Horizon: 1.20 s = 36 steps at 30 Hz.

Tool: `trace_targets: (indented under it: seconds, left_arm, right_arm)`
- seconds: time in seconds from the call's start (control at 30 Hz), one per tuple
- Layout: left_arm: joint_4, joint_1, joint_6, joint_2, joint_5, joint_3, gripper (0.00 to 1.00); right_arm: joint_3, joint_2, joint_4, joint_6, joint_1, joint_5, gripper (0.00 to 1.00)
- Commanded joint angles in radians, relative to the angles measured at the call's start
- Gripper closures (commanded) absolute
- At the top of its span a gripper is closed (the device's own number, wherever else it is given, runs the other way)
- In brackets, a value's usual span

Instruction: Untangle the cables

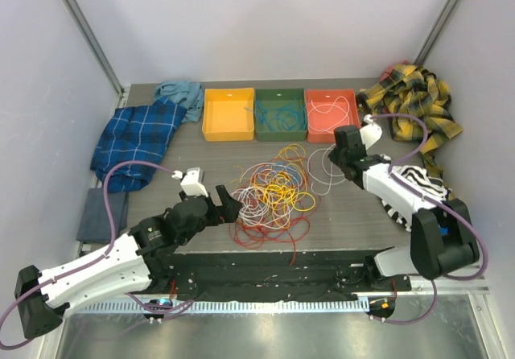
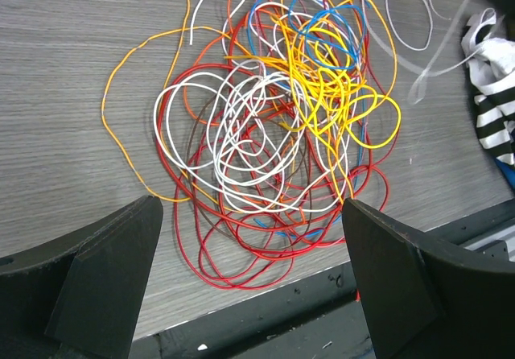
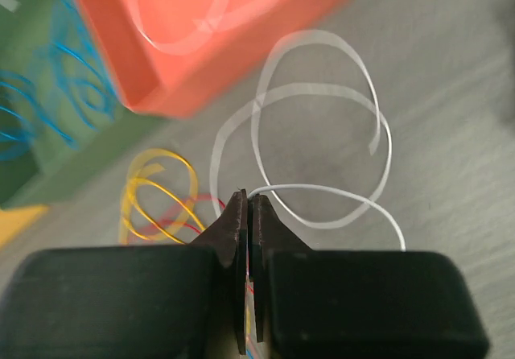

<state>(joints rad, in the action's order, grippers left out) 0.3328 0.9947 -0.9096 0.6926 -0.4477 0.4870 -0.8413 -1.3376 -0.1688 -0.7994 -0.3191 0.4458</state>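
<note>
The cables lie in a tangle (image 1: 273, 191) of red, orange, yellow, white and blue loops at the table's middle, also in the left wrist view (image 2: 273, 125). My left gripper (image 1: 228, 204) is open and empty at the tangle's near-left edge; its wide-apart fingers (image 2: 113, 270) frame the red loops by the table's front edge. My right gripper (image 1: 344, 164) is right of the tangle, shut on a white cable (image 3: 322, 191) that loops away over the table (image 1: 323, 171). Its fingertips (image 3: 241, 206) pinch the cable's end.
Yellow (image 1: 228, 114), green (image 1: 281, 101) and red-orange (image 1: 331, 127) bins stand at the back; the green one holds blue cables (image 3: 48, 109), the red-orange one white ones. Blue plaid cloth (image 1: 137, 142) lies left, yellow plaid cloth (image 1: 410, 101) and striped cloth (image 1: 414, 183) right.
</note>
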Motion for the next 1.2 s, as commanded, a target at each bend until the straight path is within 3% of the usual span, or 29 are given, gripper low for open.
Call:
trace_targets:
  seconds: [0.0,0.03,0.17,0.37,0.63,0.83,1.17]
  left_arm:
    - [-0.028,0.005,-0.012,-0.044,-0.016,-0.011,0.0]
    - [-0.023,0.004,-0.012,-0.051,-0.019,-0.013,0.0]
    - [-0.018,0.004,-0.011,-0.077,-0.032,-0.025,0.0]
    - [-0.021,0.004,0.002,-0.073,-0.036,-0.022,0.0]
    - [-0.017,0.005,0.012,-0.087,-0.042,-0.024,0.0]
    - [-0.014,0.005,0.017,-0.111,-0.055,-0.031,0.0]
    - [-0.04,0.004,0.005,-0.054,-0.017,-0.022,0.0]
  right_arm:
    - [0.039,-0.067,-0.043,-0.147,-0.003,-0.085,0.94]
    - [0.053,-0.075,-0.04,-0.153,-0.003,-0.091,0.9]
    - [0.085,-0.092,-0.008,-0.193,-0.001,-0.111,0.58]
    - [0.097,-0.064,-0.017,-0.196,0.003,-0.072,0.29]
    - [0.189,-0.055,0.023,-0.343,0.028,-0.162,0.24]
    - [0.341,0.149,0.141,-0.455,0.026,-0.159,0.24]
    - [0.473,0.268,0.163,-0.59,0.026,-0.245,0.24]
